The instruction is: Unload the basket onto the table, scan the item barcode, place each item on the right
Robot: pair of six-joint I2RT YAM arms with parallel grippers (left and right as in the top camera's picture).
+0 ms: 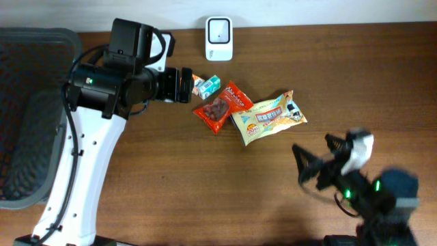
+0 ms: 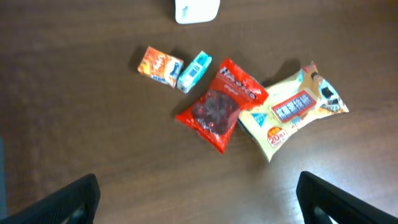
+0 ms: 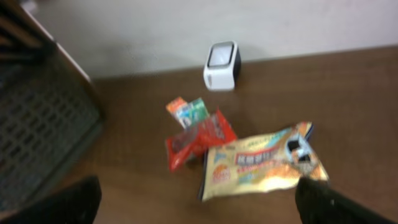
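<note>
Both sets of jaws are wide open w/ nothing held: left gripper (image 1: 184, 85) upper-centre of the overhead frame, right gripper (image 1: 315, 156) lower right. Red bag (image 1: 222, 106) & yellow bag (image 1: 268, 117) lie mid-frame below the scanner (image 1: 219, 29). Prob. light, crinkly, slippery; pinch a sealed edge.

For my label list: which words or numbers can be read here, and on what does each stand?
"20": in an orange circle on the yellow packet.
Its other characters: too blurred.
On the red packet: white lettering, too blurred.
On the orange box and teal box: too small.
On the white scanner: none visible.
</note>
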